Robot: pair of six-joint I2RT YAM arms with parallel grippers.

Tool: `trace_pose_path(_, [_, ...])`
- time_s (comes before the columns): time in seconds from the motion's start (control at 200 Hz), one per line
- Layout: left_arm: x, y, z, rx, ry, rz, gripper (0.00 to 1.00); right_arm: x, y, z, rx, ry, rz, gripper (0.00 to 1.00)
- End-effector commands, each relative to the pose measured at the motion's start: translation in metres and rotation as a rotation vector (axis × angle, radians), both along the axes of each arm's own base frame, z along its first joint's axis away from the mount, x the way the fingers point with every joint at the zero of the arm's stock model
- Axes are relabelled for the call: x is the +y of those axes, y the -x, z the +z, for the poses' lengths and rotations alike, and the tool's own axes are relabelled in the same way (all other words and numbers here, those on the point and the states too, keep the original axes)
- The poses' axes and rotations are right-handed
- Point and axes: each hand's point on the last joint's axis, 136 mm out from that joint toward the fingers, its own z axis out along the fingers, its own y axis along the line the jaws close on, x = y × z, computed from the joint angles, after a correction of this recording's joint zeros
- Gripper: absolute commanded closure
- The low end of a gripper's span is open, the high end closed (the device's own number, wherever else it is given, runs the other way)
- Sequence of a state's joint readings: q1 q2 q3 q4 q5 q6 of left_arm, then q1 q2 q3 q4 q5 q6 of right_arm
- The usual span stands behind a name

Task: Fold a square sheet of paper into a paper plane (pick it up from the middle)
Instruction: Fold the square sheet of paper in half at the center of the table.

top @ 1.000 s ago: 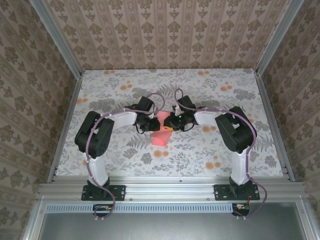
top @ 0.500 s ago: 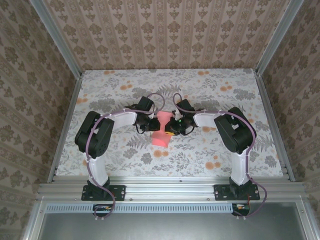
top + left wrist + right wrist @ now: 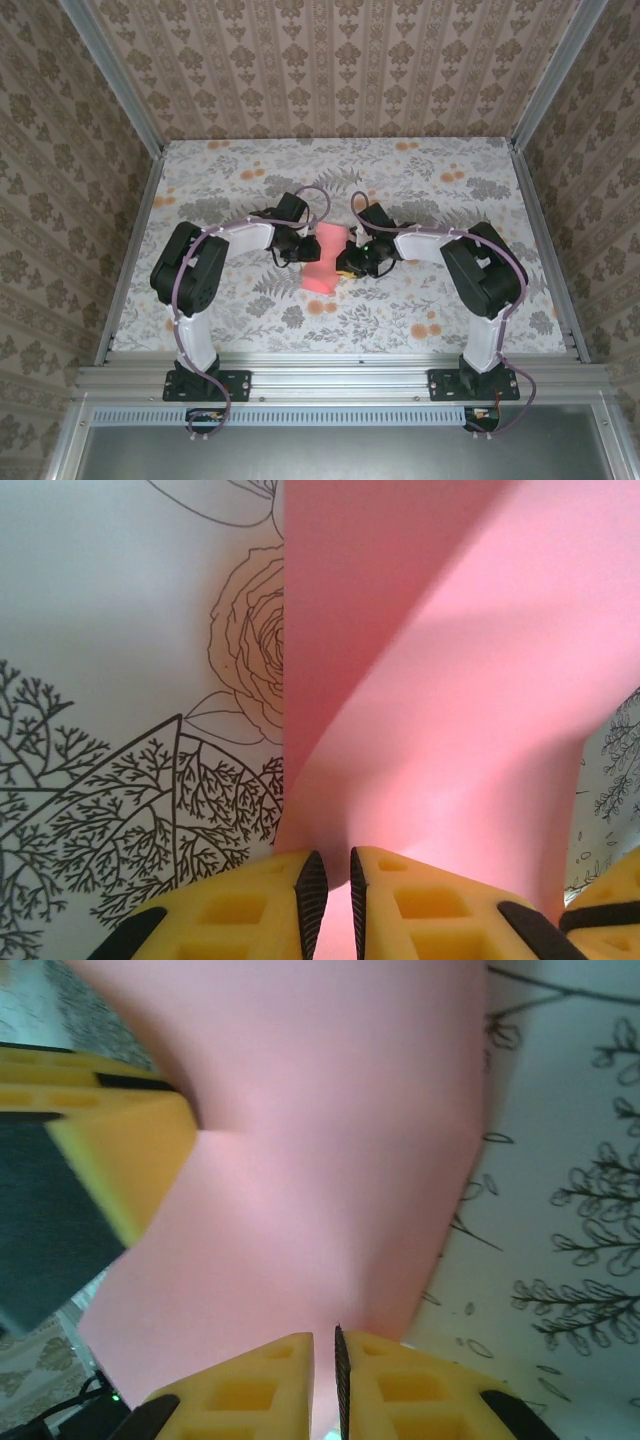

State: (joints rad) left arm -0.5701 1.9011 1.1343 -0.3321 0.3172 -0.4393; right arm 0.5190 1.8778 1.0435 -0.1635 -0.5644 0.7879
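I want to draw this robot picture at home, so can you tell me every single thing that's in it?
coral-pink sheet of thin paper: one, pink, middle of the table, pinched in at its waist from both sides.
flower-print table cover: one, white with grey leaves and orange flowers, under everything.
patterned wallpaper walls: three, beige-brown, at the table's far and side edges.
silver metal frame rail: one, silver, along the near edge, by the arm bases.
robot arms: two, black and white, left arm and right arm, both bent toward the middle.
grippers: two, yellow fingers with black pads, left gripper and right gripper, each shut on the paper.
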Motion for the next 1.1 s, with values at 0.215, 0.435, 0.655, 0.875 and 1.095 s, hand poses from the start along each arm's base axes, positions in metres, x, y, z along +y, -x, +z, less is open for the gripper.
trace_pose_path(0.215, [0.036,0.029,-0.046,0.117,-0.193,-0.014,0.79,0.029,-0.009,0.001,0.008,-0.057,0.002,0.83])
trace_pose_path(0.435, [0.036,0.029,-0.048,0.121,-0.192,-0.016,0.79,0.025,0.015,-0.019,0.051,0.005,0.054,0.83])
trace_pose_path(0.655, [0.035,0.029,-0.05,0.126,-0.193,-0.021,0.79,0.016,0.033,-0.024,0.067,0.039,0.076,0.83])
trace_pose_path(0.875, [0.038,0.03,-0.052,0.126,-0.203,-0.024,0.79,0.011,0.052,-0.031,0.084,0.073,0.108,0.83])
trace_pose_path(1.095, [0.04,0.032,-0.055,0.133,-0.206,-0.024,0.79,0.006,0.067,-0.034,0.092,0.094,0.126,0.83])
